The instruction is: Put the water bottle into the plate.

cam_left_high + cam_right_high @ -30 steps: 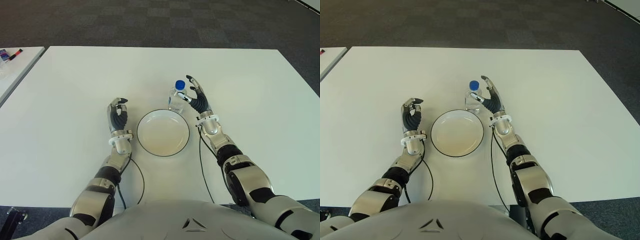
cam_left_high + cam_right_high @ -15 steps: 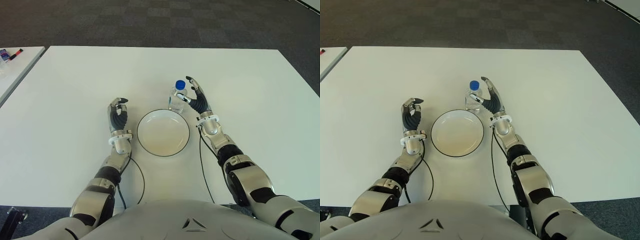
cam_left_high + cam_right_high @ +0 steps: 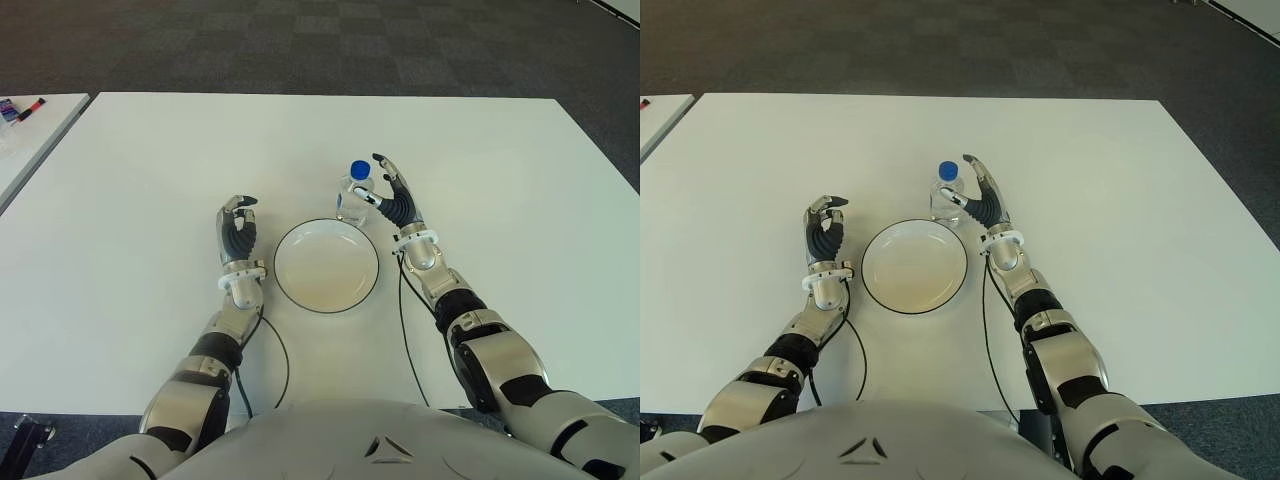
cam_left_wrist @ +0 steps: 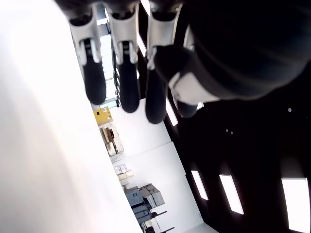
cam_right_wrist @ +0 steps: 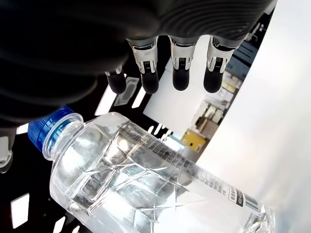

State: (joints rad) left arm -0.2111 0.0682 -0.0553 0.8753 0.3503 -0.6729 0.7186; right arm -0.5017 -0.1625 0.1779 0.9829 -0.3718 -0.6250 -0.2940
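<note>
Standing upright on the white table [image 3: 150, 180], the water bottle [image 3: 353, 192] was at about 1 o'clock from the plate [image 3: 327, 266], just beyond its rim and not yet in it. The right hand [image 3: 393, 200] was beside the bottle at its 3 o'clock side, with the fingers [image 5: 181, 73] extended and not closed around it; the right wrist view showed a gap between the fingertips and the clear body. The left hand [image 3: 237, 232] showed at 9 o'clock of the plate, its fingers curled and holding nothing.

I judged the main risk to be a push before a grasp: if the open fingers met the bottle high, near the blue cap [image 3: 360, 169], the tall light bottle could tip toward 9 o'clock and roll. A weak closing on the smooth ribbed plastic could also let it slip during the lift over the rim.
</note>
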